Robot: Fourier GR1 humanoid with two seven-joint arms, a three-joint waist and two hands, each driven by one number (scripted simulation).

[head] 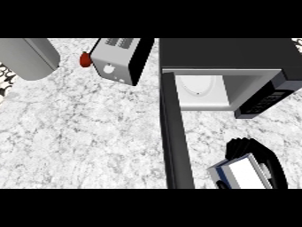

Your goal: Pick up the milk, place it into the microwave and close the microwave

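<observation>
Milk carton point(243, 174) sits enclosed by right hand point(271, 159) fingers, curled around it; microwave point(235, 66) cavity lies ahead-left, door point(175, 133) open alongside.

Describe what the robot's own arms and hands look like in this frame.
Only the right hand shows, at the lower right. It is plain black, with thick, rounded fingers that look like stacked dark bands. The milk carton covers most of it. No markings or cables can be made out, and no forearm is in view. The left hand does not show.
</observation>
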